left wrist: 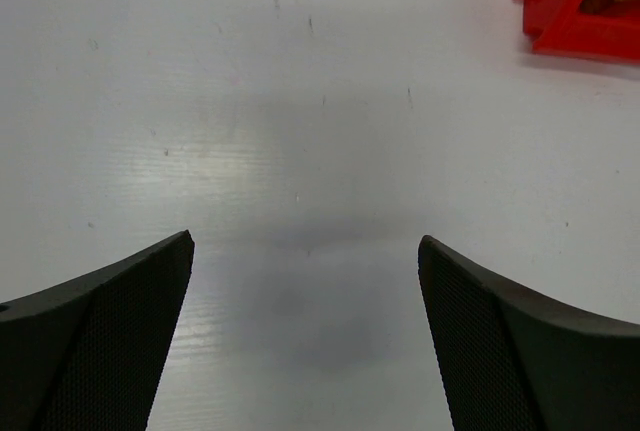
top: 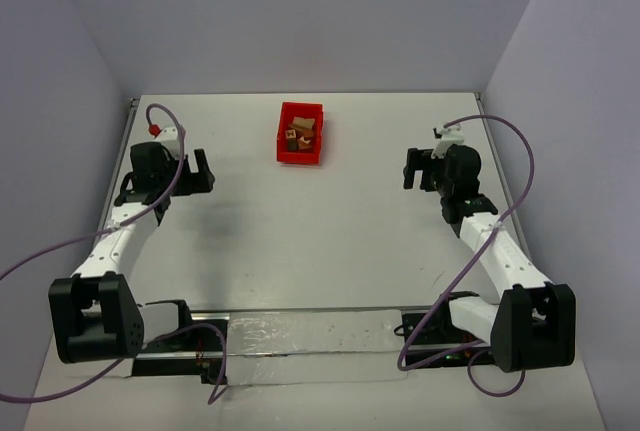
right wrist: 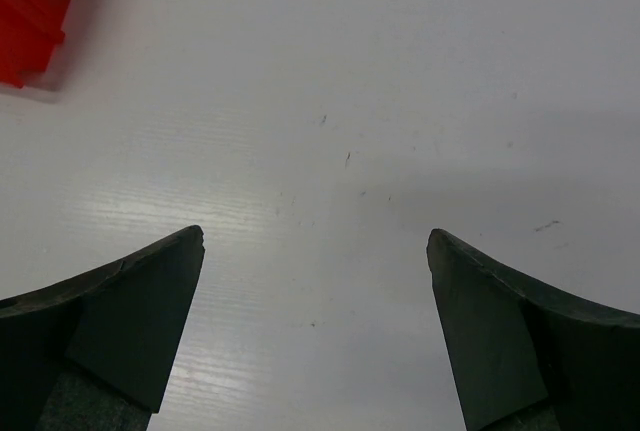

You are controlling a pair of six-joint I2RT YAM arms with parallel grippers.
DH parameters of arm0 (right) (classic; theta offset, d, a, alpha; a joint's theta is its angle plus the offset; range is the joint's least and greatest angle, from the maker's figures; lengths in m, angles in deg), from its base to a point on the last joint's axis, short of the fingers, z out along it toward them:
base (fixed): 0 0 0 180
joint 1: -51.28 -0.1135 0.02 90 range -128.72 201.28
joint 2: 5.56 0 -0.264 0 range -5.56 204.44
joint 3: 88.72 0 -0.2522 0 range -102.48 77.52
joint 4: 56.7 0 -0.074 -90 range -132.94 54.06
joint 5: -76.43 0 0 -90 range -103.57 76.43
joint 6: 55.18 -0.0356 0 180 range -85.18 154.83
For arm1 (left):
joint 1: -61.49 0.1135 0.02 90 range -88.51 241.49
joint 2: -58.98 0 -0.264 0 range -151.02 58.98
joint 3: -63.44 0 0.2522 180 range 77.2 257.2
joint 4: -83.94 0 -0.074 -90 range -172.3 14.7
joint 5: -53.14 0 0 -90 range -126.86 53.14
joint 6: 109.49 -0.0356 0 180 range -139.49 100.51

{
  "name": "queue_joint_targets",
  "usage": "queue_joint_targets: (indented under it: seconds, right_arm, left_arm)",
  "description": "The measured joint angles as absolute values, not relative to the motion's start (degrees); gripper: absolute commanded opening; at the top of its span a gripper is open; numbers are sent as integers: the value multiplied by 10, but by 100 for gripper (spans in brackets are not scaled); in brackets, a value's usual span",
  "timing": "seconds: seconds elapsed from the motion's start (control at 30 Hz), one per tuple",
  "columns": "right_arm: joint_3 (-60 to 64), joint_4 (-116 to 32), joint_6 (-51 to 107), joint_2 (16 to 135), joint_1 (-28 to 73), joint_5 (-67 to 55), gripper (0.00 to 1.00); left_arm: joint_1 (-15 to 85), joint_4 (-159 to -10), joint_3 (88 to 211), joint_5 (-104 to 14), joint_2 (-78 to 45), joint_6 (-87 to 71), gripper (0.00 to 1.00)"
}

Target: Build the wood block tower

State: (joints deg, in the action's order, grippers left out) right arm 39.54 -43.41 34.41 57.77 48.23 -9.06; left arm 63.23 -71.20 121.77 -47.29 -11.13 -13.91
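Left gripper (left wrist: pixel 305 246): jaws wide apart, holding nothing, above white table (top: pixel 320 251) | Right gripper (right wrist: pixel 315 236): jaws wide apart, holding nothing | Wood blocks (top: pixel 299 135): jumbled inside red bin (top: pixel 283 143), far centre of table, well apart from both grippers, unstacked.

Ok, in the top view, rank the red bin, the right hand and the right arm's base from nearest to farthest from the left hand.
From the left hand:
1. Red bin, toward the far middle of the table.
2. Right hand, straight across on the right side.
3. Right arm's base, at the near right corner.
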Motion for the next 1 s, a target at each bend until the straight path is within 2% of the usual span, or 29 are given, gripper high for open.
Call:
queue_joint_targets:
  seconds: [0.17, 0.5, 0.73, 1.0]
  right_arm:
    - [395, -434, 344, 587, 482, -95, 100]
    - [395, -434, 344, 604, 485, -101, 100]
    - [392, -433, 344, 628, 486, -108, 100]
    - [387, -433, 344, 648, 487, -110, 100]
  left_arm:
    - [598, -708, 1309, -433, -159, -135, 95]
    - [519, -701, 1562, -386, -399, -86, 85]
    - [480, -674, 1665, -379, -534, -53, 84]
    - [441, -667, 1731, -375, -585, -43, 78]
